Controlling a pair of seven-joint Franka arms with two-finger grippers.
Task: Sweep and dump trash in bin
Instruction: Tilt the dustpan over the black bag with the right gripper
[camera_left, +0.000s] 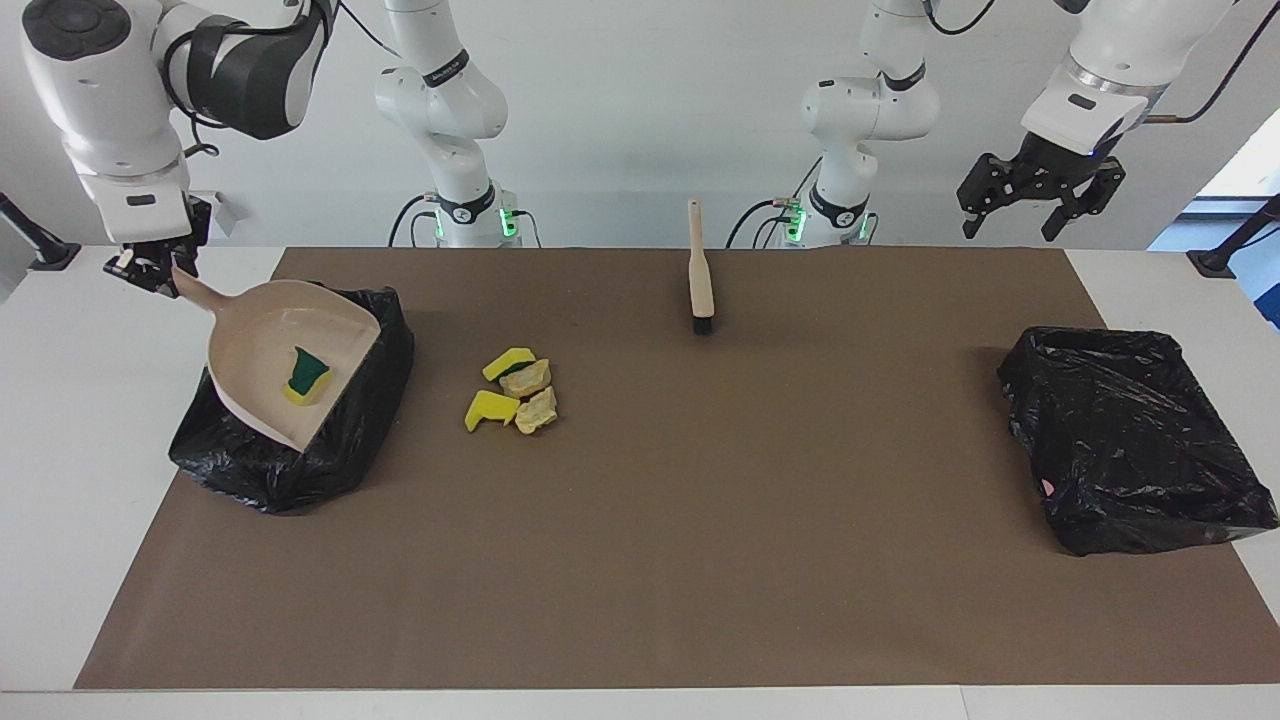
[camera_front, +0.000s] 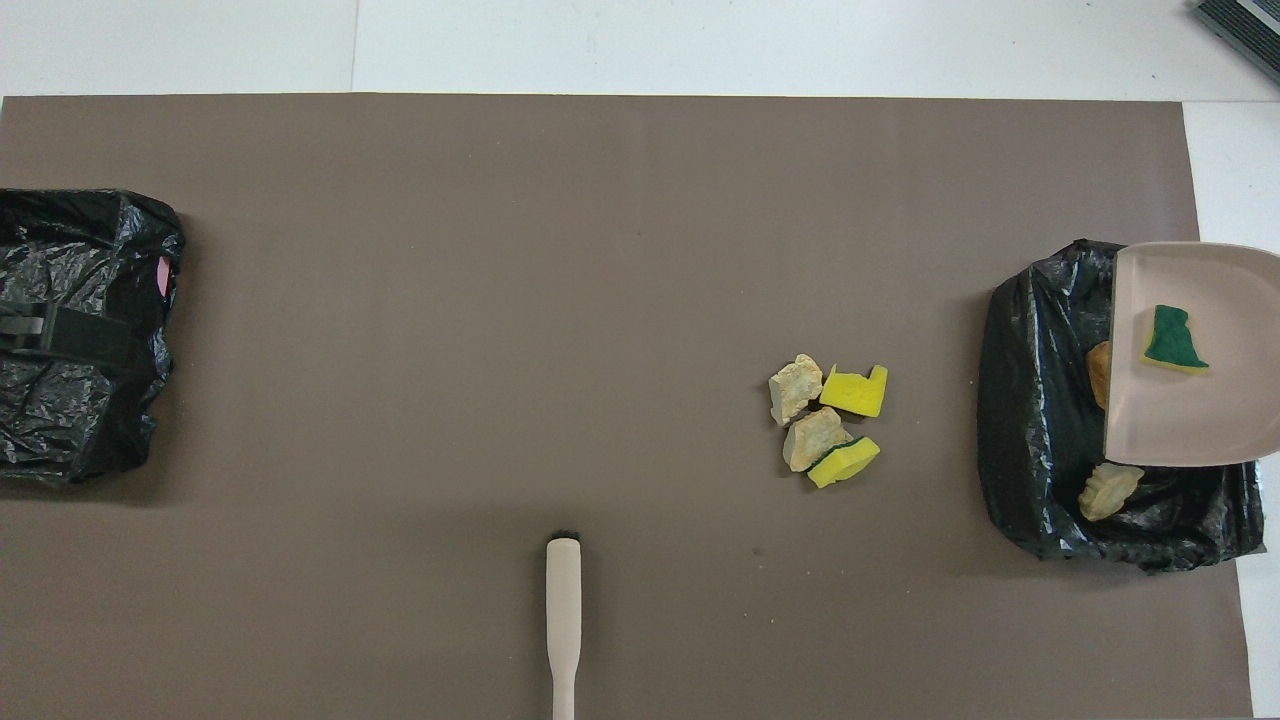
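My right gripper (camera_left: 155, 268) is shut on the handle of the beige dustpan (camera_left: 255, 350), which hangs tilted over the black-lined bin (camera_left: 290, 470) at the right arm's end of the table. One green-and-yellow sponge piece (camera_left: 305, 373) lies in the pan. The overhead view shows an orange lump (camera_front: 1098, 370), half covered by the pan, and a tan lump (camera_front: 1108, 490) inside the bin (camera_front: 1030, 400). Several pieces of trash (camera_left: 512, 392) lie in a small pile on the brown mat beside the bin. My left gripper (camera_left: 1012, 225) hangs open and empty, high over the left arm's end.
The beige brush (camera_left: 700, 272) lies on the mat near the robots, bristles pointing away from them. A second black-lined bin (camera_left: 1130, 440) stands at the left arm's end of the table. White table shows around the mat (camera_left: 640, 560).
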